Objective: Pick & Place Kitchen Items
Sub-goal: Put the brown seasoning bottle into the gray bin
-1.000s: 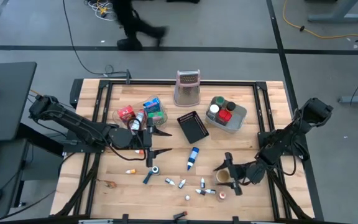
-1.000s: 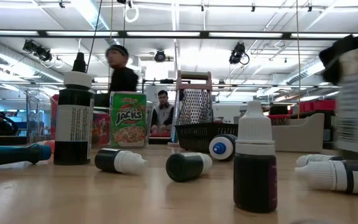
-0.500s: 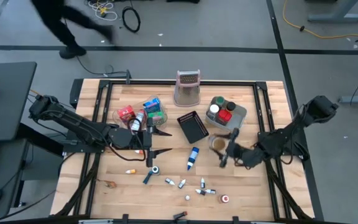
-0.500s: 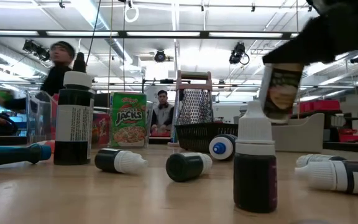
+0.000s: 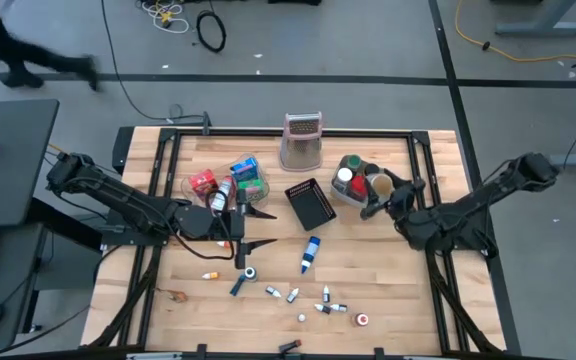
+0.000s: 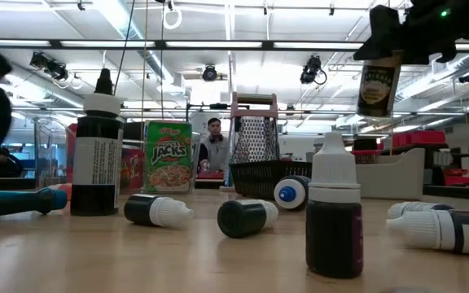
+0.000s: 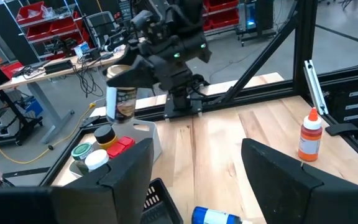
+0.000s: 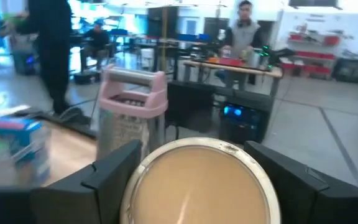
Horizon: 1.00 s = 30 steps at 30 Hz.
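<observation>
Left gripper (image 5: 243, 226): I see its jaws spread wide and empty, resting mid-bench beside the packets (image 5: 249, 172).
Right gripper (image 5: 380, 190): my jaws clamp the tan can (image 5: 377, 186), lifted over the grey bin (image 5: 389, 190) at the far right.

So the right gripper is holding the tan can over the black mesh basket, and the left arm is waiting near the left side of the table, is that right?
Not quite. The right gripper holds the tan can over the grey bin, not over the black mesh basket, which lies apart toward the table's middle. The high view shows this. The left gripper does wait, open, on the left side.
</observation>
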{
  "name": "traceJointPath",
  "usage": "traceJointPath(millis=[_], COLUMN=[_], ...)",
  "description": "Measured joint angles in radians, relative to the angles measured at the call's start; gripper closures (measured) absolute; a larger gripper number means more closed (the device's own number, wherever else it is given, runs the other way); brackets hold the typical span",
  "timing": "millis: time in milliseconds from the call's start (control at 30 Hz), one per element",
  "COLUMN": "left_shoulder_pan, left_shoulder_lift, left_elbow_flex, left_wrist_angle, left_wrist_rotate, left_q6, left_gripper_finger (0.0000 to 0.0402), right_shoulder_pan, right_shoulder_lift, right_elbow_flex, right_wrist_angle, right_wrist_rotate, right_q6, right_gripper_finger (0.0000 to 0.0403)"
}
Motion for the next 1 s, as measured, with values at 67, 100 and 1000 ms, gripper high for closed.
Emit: traceJointPath(millis=[67, 100, 1000], left_shoulder_pan=[0.0, 0.0, 0.0], left_shoulder_lift=[0.0, 0.0, 0.0], left_elbow_flex=[0.0, 0.0, 0.0], left_wrist_angle=[-0.001, -0.003, 0.0], left_wrist_rotate=[0.0, 0.0, 0.0], left_q6=[-0.001, -0.003, -0.051], left_gripper_finger=[0.015, 0.015, 0.015], right_shoulder_pan=[-0.031, -0.046, -0.342], right_shoulder_lift=[-0.011, -0.015, -0.322], right_elbow_flex=[0.0, 0.0, 0.0], right_wrist_angle=[-0.063, -0.103, -1.039], right_wrist_rotate=[0.004, 0.003, -0.412], right_q6=[0.076, 0.123, 0.834], right_gripper_finger=[0.0117, 0.0117, 0.0121])
